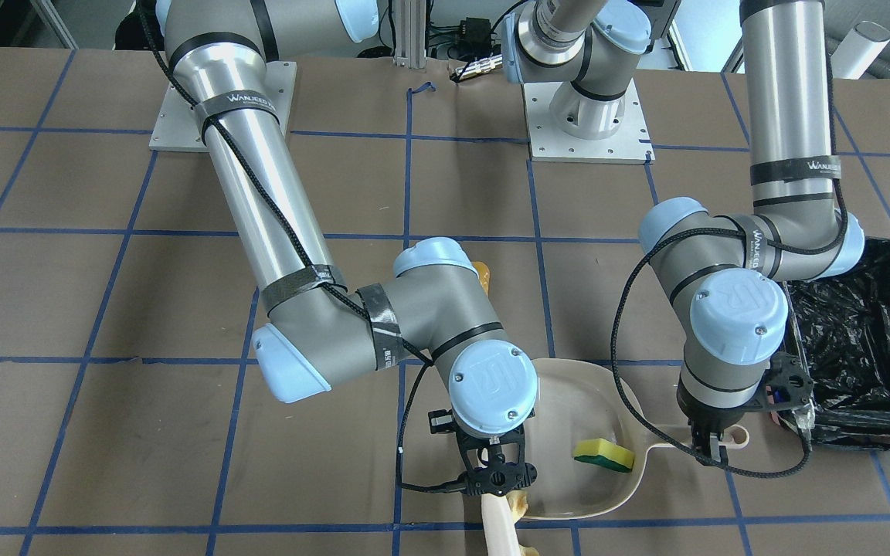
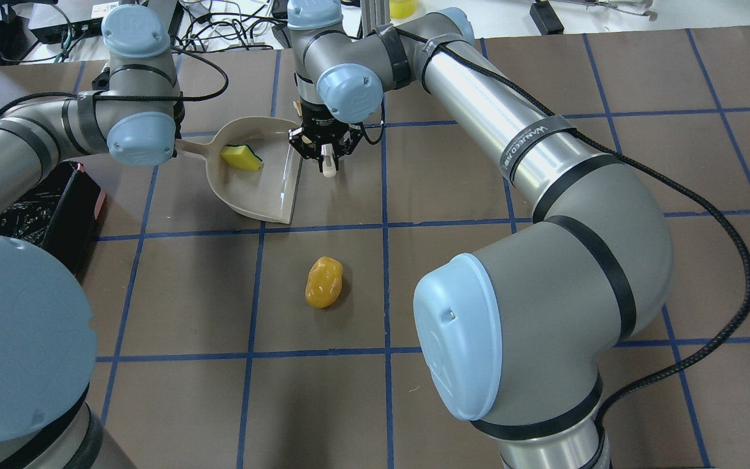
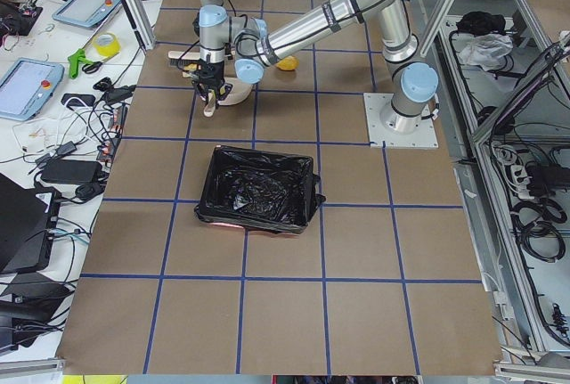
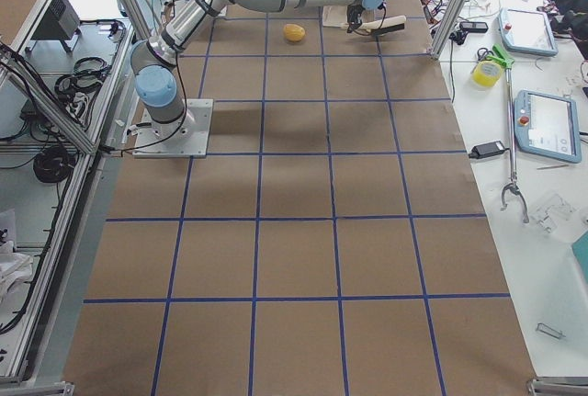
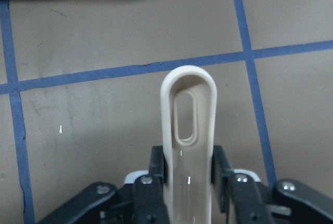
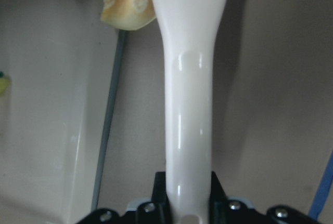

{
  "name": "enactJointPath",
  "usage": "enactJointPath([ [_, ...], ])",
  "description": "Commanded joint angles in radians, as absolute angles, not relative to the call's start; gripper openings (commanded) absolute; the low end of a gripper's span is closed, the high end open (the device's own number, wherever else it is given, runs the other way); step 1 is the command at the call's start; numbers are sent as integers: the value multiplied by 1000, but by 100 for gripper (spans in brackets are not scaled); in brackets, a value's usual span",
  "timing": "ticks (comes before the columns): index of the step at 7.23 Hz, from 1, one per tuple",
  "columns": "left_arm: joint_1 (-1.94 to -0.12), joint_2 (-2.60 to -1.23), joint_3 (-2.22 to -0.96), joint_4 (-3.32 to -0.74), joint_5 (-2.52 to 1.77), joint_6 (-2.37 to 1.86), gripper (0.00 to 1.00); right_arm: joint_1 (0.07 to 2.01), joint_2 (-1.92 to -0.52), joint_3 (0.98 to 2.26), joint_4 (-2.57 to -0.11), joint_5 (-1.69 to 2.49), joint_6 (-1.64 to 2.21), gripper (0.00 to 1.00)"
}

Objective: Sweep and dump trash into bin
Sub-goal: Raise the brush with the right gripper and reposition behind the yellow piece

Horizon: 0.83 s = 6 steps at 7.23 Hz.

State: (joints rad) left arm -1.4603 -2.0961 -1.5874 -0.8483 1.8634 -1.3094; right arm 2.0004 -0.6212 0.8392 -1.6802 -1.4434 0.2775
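The right fingers (image 6: 160, 190) clamp the brush handle (image 6: 188, 104); the left fingers (image 5: 157, 164) clamp the dustpan handle (image 5: 188, 109). The sponge (image 2: 241, 157) sits in the dustpan (image 2: 251, 195), the croissant (image 6: 125, 5) at its lip. The bread lump (image 2: 324, 281) lies on the counter (image 2: 186, 293), robot-side of the right fingers.

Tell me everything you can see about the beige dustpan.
The dustpan is smooth beige plastic: a rounded scoop with raised walls, a straight open lip, and a long handle ending in an oval hanging hole. It rests on the brown table. The left gripper has its jaws shut on the handle. A yellow-green sponge lies inside; a croissant sits at the lip.
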Motion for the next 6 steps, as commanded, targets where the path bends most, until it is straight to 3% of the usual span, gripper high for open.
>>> enactJointPath([
  [1, -1460, -2092, -1586, -848, 1864, -1308, 0, 2045, -633, 857, -1633, -1475, 273, 10],
  [4, -1460, -2086, -1588, -848, 1865, -1308, 0, 2048, -744, 1019, -1608, -1464, 284, 10],
  [6, -1460, -2088, -1586, -848, 1865, -1307, 0, 2051, -764, 1055, -1612, -1445, 316, 10],
])
